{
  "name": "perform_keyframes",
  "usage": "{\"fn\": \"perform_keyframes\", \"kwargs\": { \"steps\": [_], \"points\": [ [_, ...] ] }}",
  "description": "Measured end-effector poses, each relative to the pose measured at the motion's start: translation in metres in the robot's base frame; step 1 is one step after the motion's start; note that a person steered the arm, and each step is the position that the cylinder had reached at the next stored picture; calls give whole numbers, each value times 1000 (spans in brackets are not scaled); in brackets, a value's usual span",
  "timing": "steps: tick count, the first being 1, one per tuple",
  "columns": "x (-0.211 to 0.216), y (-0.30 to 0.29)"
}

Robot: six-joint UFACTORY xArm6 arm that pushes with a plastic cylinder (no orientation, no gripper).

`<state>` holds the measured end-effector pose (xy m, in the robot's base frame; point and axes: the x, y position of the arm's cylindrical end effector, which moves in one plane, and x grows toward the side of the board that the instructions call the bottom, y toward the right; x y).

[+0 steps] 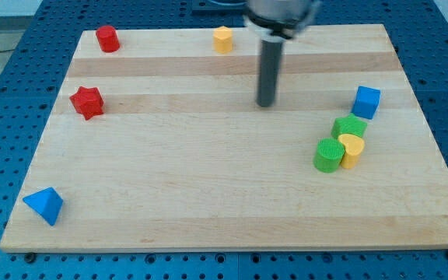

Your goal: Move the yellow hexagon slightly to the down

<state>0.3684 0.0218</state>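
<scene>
The yellow hexagon (222, 39) sits near the top edge of the wooden board, a little left of the middle. My tip (266, 103) is on the board below and to the right of it, well apart from it and touching no block. The dark rod rises straight up from the tip to the arm at the view's top.
A red cylinder (107, 38) is at the top left and a red star (87, 102) below it. A blue triangular block (44, 205) is at the bottom left. At the right are a blue cube (366, 102), a green block (350, 127), a green cylinder (329, 155) and a yellow heart (351, 149), clustered together.
</scene>
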Motion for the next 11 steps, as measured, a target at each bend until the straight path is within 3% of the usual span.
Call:
{"fn": "perform_keyframes", "kwargs": {
  "steps": [2,4,7,9,11],
  "points": [
    [-97,-125],
    [-173,-121],
    [-167,-38],
    [-128,-25],
    [-60,-40]
  ]
}}
